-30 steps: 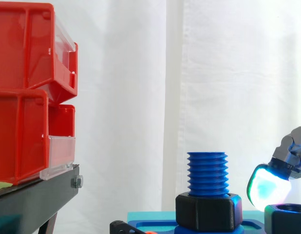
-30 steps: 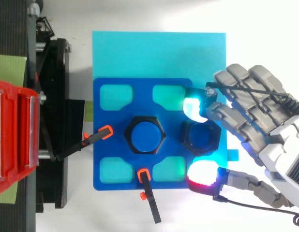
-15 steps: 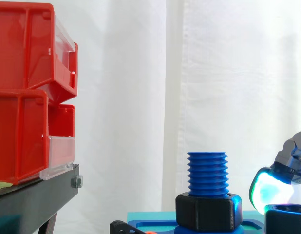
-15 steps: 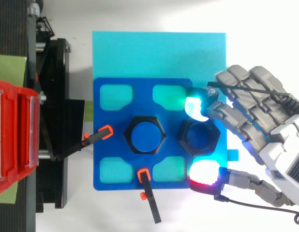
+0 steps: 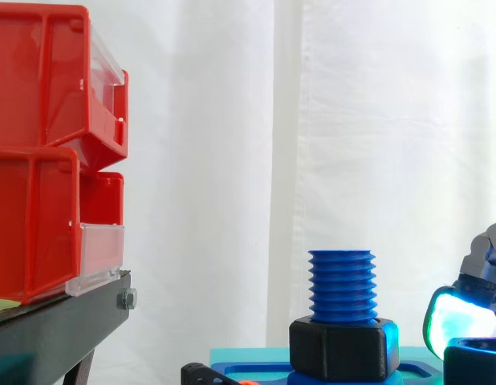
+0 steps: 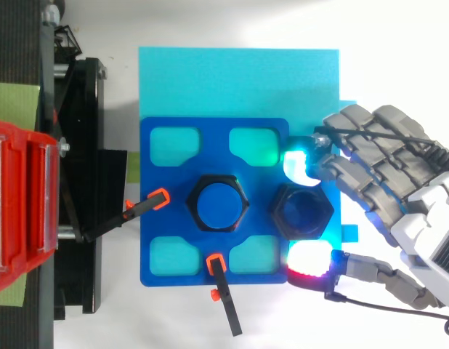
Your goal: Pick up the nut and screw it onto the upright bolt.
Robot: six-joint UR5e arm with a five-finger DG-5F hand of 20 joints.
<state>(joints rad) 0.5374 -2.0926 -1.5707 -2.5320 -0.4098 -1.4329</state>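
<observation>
The black hexagonal plastic nut [image 6: 303, 211] lies on the blue slotted plate [image 6: 261, 185], just right of the upright blue threaded bolt [image 5: 342, 285]. The robot hand [image 6: 384, 182] curls round it, glowing pads pinching its far and near sides. It is probably light, stiff and slick: grip opposite flats.

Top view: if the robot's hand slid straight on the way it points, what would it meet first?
Probably the loose black nut, which lies directly ahead of the hand. The blue bolt stands beyond it. Height is hard to judge from above, so the hand might pass over the nut.
</observation>
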